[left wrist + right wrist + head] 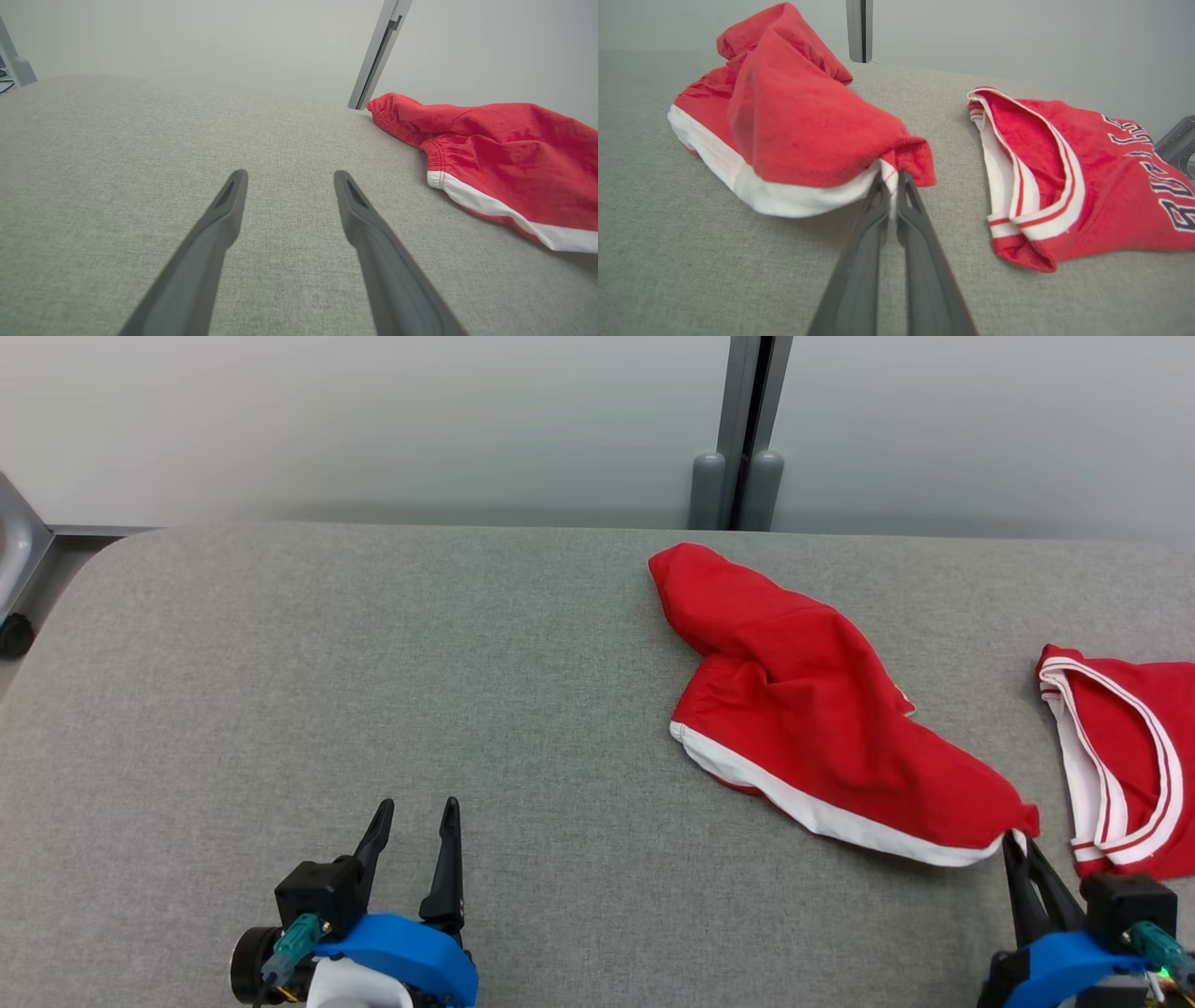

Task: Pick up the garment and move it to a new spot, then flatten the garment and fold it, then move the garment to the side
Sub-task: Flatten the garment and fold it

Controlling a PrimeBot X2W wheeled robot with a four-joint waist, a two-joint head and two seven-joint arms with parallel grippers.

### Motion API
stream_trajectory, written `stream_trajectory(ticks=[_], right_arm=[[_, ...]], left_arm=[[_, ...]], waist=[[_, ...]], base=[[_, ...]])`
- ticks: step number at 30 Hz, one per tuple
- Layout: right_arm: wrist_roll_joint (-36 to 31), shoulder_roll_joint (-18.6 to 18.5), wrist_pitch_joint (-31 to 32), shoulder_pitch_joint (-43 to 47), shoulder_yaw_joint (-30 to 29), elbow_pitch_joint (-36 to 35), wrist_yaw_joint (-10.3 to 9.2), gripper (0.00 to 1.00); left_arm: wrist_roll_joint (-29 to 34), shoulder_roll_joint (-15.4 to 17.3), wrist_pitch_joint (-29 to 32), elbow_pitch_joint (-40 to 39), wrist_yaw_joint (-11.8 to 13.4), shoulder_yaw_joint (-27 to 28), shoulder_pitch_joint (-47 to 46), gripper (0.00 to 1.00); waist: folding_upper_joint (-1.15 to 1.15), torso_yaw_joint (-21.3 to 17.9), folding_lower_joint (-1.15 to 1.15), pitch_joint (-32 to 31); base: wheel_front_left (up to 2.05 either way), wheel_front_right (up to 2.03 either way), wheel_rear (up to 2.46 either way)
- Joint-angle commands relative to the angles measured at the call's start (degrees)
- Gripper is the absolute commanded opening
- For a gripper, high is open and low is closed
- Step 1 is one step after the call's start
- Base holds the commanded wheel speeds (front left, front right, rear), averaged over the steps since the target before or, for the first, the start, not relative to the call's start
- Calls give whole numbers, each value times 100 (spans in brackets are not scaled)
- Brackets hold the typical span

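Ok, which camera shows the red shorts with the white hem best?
The head view: the red shorts lie whole, seen from above. The right wrist view shows them close, the right claw shut on a hem corner. The left wrist view cuts them off at its right edge.

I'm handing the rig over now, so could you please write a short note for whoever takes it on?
Grippers: the right gripper is shut on the white-trimmed corner of the shorts. The left gripper is open over bare table on the left, holding nothing.
Things: the shorts lie crumpled, right of centre. A jersey lies apart from them at the far right.
Done: the grasp is made.
Left: lift and move the shorts, flatten, fold, set aside.
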Motion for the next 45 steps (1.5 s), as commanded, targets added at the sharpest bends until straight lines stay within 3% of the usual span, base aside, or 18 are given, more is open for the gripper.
stream_trajectory(ticks=[1,9,10,11,12,13,20,28,35,45], right_arm=[[-47,-20,-69,79,-110,184,1,0],[-360,-20,-575,-211,-520,1093,1,0],[-409,-23,-626,-252,-591,1192,1,10],[-445,-21,-676,-285,-633,1290,1,46],[-431,-19,-724,-320,-670,1389,1,92],[-414,-20,-769,-343,-708,1472,1,100],[-194,-21,-997,-401,-708,1664,1,100],[99,-21,-1065,-413,-476,955,1,100],[433,-20,-951,-443,-18,95,1,100],[690,-22,-873,-779,482,-514,1,100]], left_arm=[[26,6,-27,-12,-25,-13,-46,100],[45,18,-27,5,-25,-8,-91,100],[44,16,-27,11,-25,-8,-91,100],[41,11,-27,15,-27,-6,-89,100],[36,9,-27,19,-28,0,-86,100],[31,9,-27,22,-26,10,-81,100],[27,16,-27,-4,-26,83,-20,100],[85,-31,37,22,-172,-85,-247,100],[97,-224,398,334,-500,-390,-885,100],[171,-454,885,1584,-914,-832,-2105,100]], waist=[[0,10,1,30],[0,0,1,68],[0,1,1,60],[0,3,1,51],[0,1,1,41],[0,-4,1,28],[0,-126,1,-102],[0,-364,1,-185],[0,-617,1,-8],[0,-1104,1,717]], base=[[0,0,0],[0,0,0],[0,0,0],[0,0,0],[0,0,0],[0,0,0],[0,0,0],[0,0,0],[0,0,0],[0,0,0]])
